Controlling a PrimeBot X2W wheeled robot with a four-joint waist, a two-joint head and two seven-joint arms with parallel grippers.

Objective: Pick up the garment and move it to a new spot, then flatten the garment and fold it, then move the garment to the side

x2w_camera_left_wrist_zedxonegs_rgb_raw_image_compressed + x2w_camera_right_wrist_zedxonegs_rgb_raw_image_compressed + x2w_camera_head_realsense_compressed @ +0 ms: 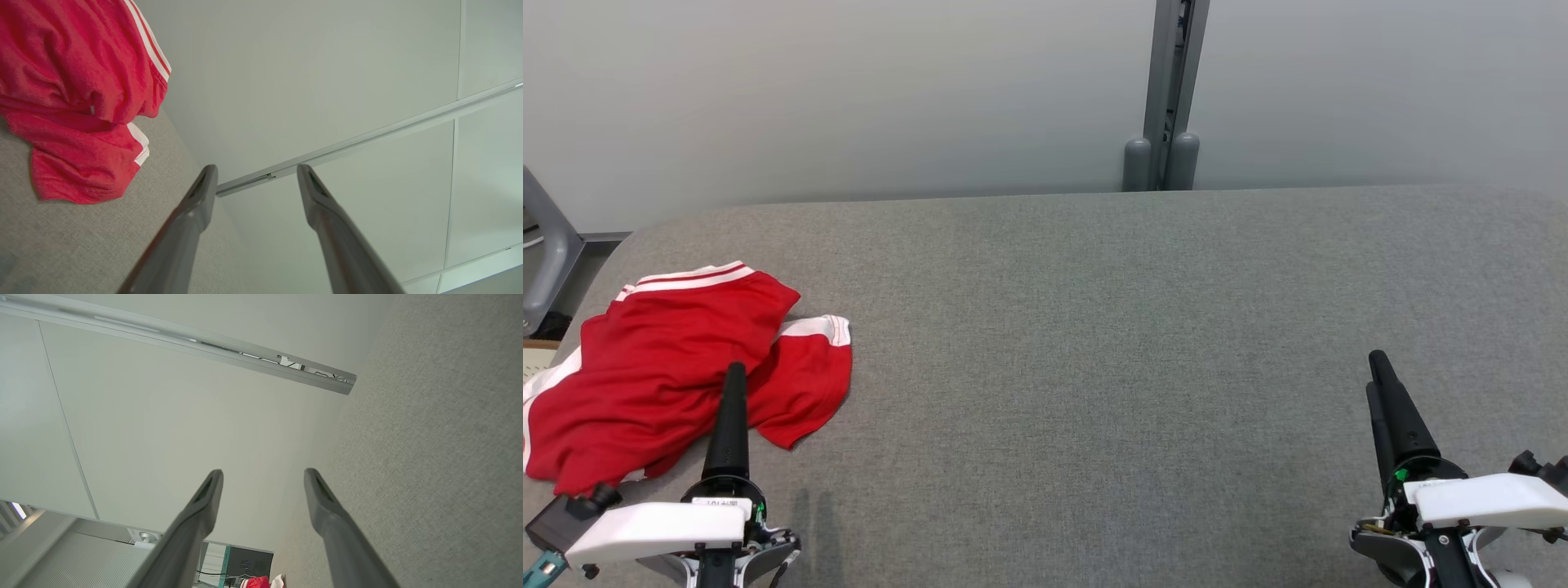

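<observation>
Garment [645, 367] lies crumpled left — wrist views reveal both jaw pairs parted, empty.

Nothing here can be read. The small white label [721, 504] at the base of the left gripper [735, 369], near left, carries print too small to make out.

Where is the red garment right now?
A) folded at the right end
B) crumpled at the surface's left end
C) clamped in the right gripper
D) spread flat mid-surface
B: the red garment lies bunched at the left end of the grey surface, near the open left gripper.
</observation>
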